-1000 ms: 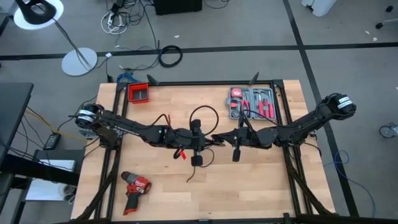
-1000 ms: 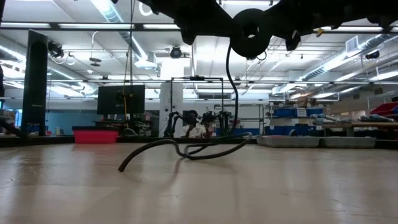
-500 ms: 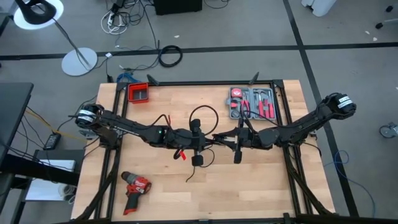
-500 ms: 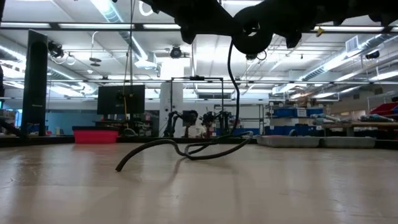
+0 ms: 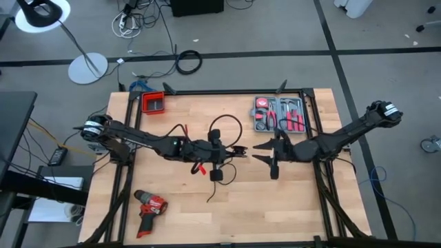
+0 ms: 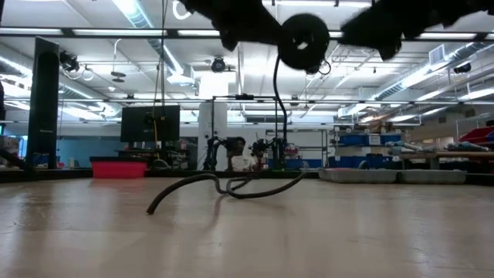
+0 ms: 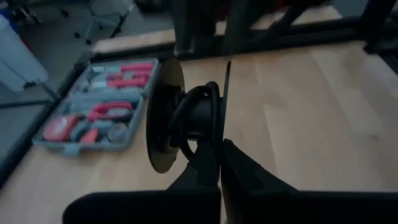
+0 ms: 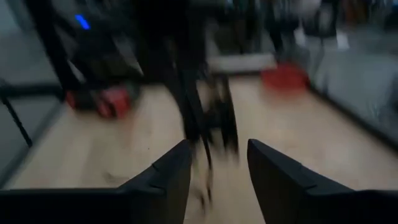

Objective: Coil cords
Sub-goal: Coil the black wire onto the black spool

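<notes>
Your coil is partly done: the left claw (image 5: pixel 227 153), at frame centre in the high view, is clamped on the rim of the cord's spool, held above the desk (image 5: pixel 289 200), while a loose loop and a tail below it lie unwound. Versus the earlier frame, your right claw (image 5: pixel 262 151) has let go, pulled back toward the right and now stands apart, empty.

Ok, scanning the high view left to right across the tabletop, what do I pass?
Red drill → red bin → left gripper, shut on the cord's spool → right gripper, open → tool case.
</notes>
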### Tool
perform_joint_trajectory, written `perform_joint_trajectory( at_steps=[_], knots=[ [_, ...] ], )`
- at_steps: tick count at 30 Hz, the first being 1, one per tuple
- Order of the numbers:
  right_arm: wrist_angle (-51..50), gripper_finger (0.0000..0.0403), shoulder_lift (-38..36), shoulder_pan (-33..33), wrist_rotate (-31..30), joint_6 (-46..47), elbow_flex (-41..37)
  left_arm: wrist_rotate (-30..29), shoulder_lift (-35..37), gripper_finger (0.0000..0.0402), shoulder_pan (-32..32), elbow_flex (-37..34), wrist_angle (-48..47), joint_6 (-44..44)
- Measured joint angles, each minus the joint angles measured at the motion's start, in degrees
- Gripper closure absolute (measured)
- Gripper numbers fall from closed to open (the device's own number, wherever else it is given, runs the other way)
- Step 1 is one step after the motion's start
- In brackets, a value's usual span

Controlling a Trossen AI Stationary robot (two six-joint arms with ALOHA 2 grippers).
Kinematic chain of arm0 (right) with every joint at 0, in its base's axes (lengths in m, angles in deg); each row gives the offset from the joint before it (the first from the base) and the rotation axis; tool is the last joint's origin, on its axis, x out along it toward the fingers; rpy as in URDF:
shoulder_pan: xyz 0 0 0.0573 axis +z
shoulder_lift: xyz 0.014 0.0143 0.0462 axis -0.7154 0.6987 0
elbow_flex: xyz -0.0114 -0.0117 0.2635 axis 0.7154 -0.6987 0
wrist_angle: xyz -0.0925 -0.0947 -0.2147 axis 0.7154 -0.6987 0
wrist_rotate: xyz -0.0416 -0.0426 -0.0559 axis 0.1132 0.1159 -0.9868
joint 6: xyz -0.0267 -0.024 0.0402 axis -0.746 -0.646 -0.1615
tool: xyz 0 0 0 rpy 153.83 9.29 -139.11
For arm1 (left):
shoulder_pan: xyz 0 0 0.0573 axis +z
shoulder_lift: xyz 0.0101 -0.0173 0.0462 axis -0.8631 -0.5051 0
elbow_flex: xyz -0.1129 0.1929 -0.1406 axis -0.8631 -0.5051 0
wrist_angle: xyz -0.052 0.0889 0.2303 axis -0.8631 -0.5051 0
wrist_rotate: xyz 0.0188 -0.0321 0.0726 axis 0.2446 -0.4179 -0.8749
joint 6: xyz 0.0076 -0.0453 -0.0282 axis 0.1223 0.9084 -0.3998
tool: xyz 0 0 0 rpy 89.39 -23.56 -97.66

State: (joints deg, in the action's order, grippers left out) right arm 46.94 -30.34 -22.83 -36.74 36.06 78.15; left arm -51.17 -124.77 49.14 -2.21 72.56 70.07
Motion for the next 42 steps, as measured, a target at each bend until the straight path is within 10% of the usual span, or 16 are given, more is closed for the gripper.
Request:
perform_joint_trajectory(
  at_steps=[6,30,42],
  knots=[
    [-5.48,0.0252,2.66,0.83,1.43,8.82,-0.06,0.29,1.08,0.0401,-0.09,5.29,-5.27,-4.15],
    [29.03,0.0256,28.66,-2.62,3.58,0.12,-0.02,-0.56,1.17,0.0401,-0.87,9.94,-2.64,-8.31],
    [30.56,0.0364,29.15,-4.91,5.66,-0.84,-0.04,-0.71,1.12,0.0401,-0.87,9.94,-1.31,-8.73]
  ],
)
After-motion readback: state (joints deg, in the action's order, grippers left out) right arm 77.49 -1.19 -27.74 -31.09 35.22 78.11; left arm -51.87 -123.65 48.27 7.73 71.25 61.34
